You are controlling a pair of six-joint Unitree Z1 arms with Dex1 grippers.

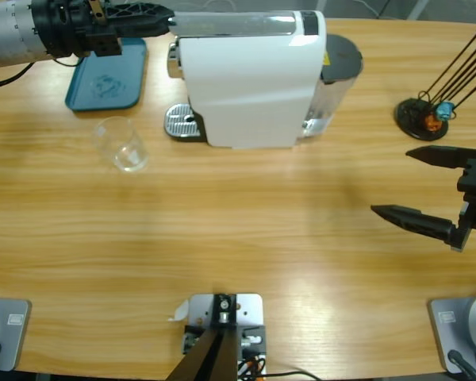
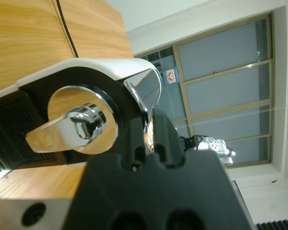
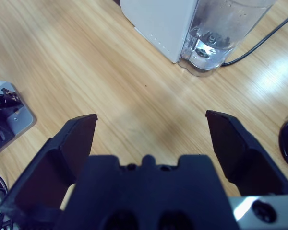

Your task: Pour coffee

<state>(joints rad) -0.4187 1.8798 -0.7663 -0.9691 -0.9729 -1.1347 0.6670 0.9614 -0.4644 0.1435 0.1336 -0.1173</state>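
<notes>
High view: left tool (image 1: 163,24) pinched nearly closed, seemingly on the coffee machine's lever (image 1: 234,24); right tool (image 1: 420,184) gapes wide and empty over the tabletop (image 1: 246,238)

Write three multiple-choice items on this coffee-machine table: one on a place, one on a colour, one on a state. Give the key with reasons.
1. Where does the small clear glass cup stand?
A. on the bare wooden table, in front of the tray
B. on the drip grate
C. inside the tray

2. What colour is the flat rectangular plastic tray?
A. red
B. teal blue
C. white

3. How do the right gripper fingers stand?
A. shut on the cup
B. shut on nothing
C. spread wide with nothing between them

Key: 1 A, the cup sits apart from the round metal drip grate of the white boxy coffee machine. 2 B, the high view shows it teal. 3 C, bare wood shows between the fingers.
</notes>
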